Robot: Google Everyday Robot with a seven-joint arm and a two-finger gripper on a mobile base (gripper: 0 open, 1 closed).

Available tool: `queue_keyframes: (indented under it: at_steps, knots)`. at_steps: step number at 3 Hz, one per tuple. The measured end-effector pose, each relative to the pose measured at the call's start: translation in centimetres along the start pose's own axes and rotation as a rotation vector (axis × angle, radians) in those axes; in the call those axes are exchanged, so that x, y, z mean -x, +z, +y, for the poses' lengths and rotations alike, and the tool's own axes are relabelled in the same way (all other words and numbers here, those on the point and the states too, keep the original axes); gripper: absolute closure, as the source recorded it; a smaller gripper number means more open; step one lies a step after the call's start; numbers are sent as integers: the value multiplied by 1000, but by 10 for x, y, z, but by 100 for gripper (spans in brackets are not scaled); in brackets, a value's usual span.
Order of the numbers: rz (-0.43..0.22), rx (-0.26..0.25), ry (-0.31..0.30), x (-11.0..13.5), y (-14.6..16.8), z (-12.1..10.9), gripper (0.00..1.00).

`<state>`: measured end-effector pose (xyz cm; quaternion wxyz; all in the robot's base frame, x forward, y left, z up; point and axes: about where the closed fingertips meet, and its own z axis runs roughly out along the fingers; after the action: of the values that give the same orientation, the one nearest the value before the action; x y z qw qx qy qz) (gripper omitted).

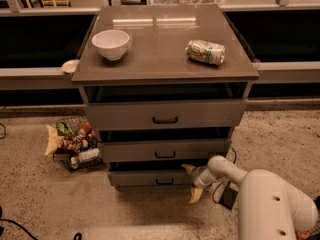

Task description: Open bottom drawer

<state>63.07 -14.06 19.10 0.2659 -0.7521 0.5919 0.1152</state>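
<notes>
The tabletop [160,59] is smooth and glossy, mirroring ceiling lights. The white bowl [110,44] looks glazed; the dented can [205,52] is printed metal. The bottom drawer [135,178] has a matt grey-brown front. By its right end, the hand [192,182] shows dull tan fingers [196,195] spread apart on a smooth white plastic arm [270,204]. The floor [40,199] is rough and speckled.

On your surface [160,64] — the brown cabinet top — you have a white bowl [110,44] upright near the left edge and a can [205,52] lying on its side toward the right, well apart. Your tool [192,182] hangs low at the cabinet's front right, fingers spread, near the floor [40,199].
</notes>
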Motion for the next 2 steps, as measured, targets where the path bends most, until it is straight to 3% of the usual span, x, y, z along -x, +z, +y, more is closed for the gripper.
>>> queue_keyframes:
  at_steps: [1,2]
  knots:
    - [-29,2,2,-1,18,-7,14]
    - [-62,23,-2,3,35,-6,37]
